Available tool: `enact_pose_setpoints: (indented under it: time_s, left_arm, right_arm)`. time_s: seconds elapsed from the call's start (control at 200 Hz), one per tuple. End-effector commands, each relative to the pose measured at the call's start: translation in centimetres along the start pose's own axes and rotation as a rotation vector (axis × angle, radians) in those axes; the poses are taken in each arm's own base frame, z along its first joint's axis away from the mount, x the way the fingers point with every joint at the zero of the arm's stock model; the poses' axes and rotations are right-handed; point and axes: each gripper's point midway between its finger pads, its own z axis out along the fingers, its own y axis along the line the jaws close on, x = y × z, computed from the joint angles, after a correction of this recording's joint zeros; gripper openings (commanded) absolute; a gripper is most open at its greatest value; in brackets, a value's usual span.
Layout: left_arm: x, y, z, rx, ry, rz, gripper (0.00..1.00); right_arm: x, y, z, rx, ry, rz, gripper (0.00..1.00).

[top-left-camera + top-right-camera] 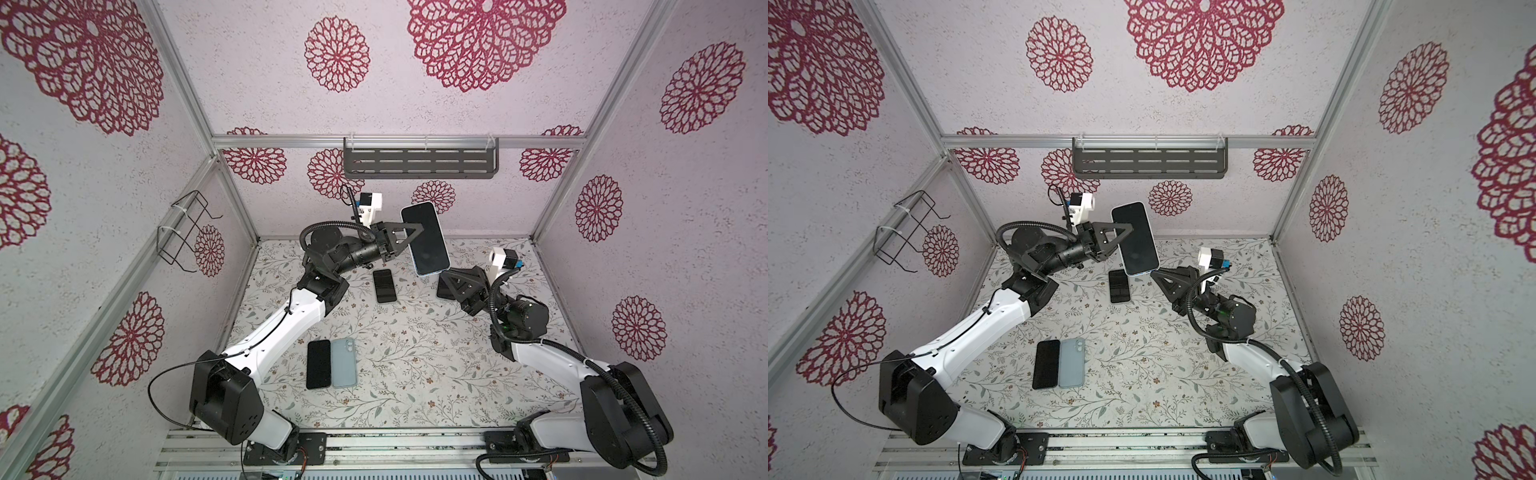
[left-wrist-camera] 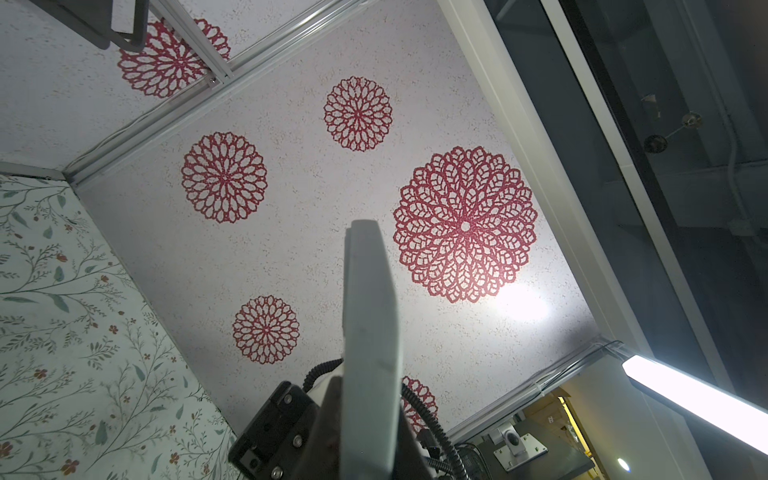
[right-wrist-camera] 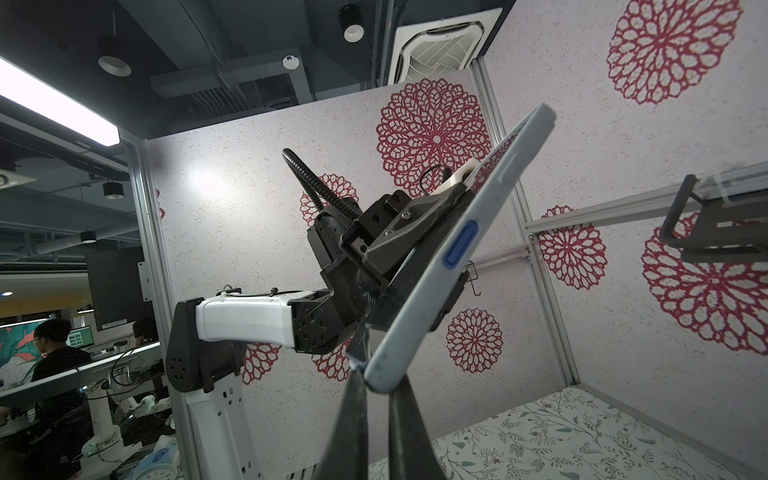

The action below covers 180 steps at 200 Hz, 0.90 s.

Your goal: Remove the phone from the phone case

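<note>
1. Pale-blue phone case (image 3: pixel 457 257), with the phone (image 1: pixel 428 245) still seated inside it, is held in the air above the floral table (image 1: pixel 415 374). In both top views the dark screen faces the camera, and the right wrist view shows the body steeply tilted.
2. Left gripper (image 1: pixel 417 230): jaws are closed across the cased phone near the middle of one long edge. One finger lies over the screen and the other sits behind the back. The left wrist view shows only the grey-blue edge of the case, rising from between the fingers.
3. Right gripper (image 3: pixel 376 386): jaws are closed on the lower corner of the phone case, with one dark finger (image 3: pixel 353 415) on each side of that corner. In both top views this gripper reaches up to the corner from the right.
4. Small black handset (image 1: pixel 383 286): lies flat on the table, screen up, below the held phone and between the two arms.
5. Larger black handset (image 1: pixel 318 364) and blue-grey item (image 1: pixel 343 362): lie side by side, touching, beside the left forearm. The blue-grey item lies back up with a camera cut-out showing; whether it is a handset or only a case cannot be told.
6. Dark slotted shelf (image 1: pixel 419 160) hangs on the back wall, and a wire rack (image 1: pixel 187 232) on the left wall.
</note>
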Motion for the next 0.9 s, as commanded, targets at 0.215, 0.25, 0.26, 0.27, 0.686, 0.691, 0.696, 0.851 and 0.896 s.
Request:
enact_pose_setpoints:
  time_s: [0.215, 0.25, 0.26, 0.27, 0.686, 0.691, 0.696, 0.851, 0.896]
  left_arm:
    - [2.2, -7.9, -0.5, 0.218, 0.175, 0.069, 0.0]
    - [2.1, -7.6, -0.6, 0.207, 0.173, 0.07, 0.0]
    - [2.1, -7.5, -0.5, 0.205, 0.173, 0.07, 0.0]
    - [2.0, -7.4, -0.5, 0.203, 0.173, 0.07, 0.0]
    - [1.0, -4.2, 0.0, 0.117, 0.165, 0.072, 0.0]
    - [1.0, -4.1, 0.0, 0.115, 0.165, 0.072, 0.0]
    - [0.9, -4.0, 0.0, 0.112, 0.164, 0.072, 0.0]
    - [0.8, -2.7, 0.4, 0.077, 0.161, 0.074, 0.0]
    - [0.7, -2.4, 0.4, 0.07, 0.158, 0.074, 0.0]
  right_arm:
    - [-1.8, -5.7, -4.2, 0.24, -0.093, 0.028, 0.24]
    - [-1.9, -5.3, -4.2, 0.233, -0.09, 0.024, 0.29]
    - [-1.9, -5.2, -4.2, 0.229, -0.088, 0.022, 0.31]
    - [-1.9, -5.1, -4.2, 0.227, -0.085, 0.023, 0.32]
    - [-3.1, 1.1, -3.3, 0.04, -0.066, 0.093, 0.66]
    - [-3.2, 1.2, -3.2, 0.037, -0.067, 0.094, 0.66]
    - [-3.2, 1.2, -3.2, 0.036, -0.067, 0.096, 0.66]
    - [-3.2, 3.3, -2.3, -0.007, -0.07, 0.133, 0.68]
    - [-3.2, 3.6, -2.1, -0.011, -0.073, 0.142, 0.68]
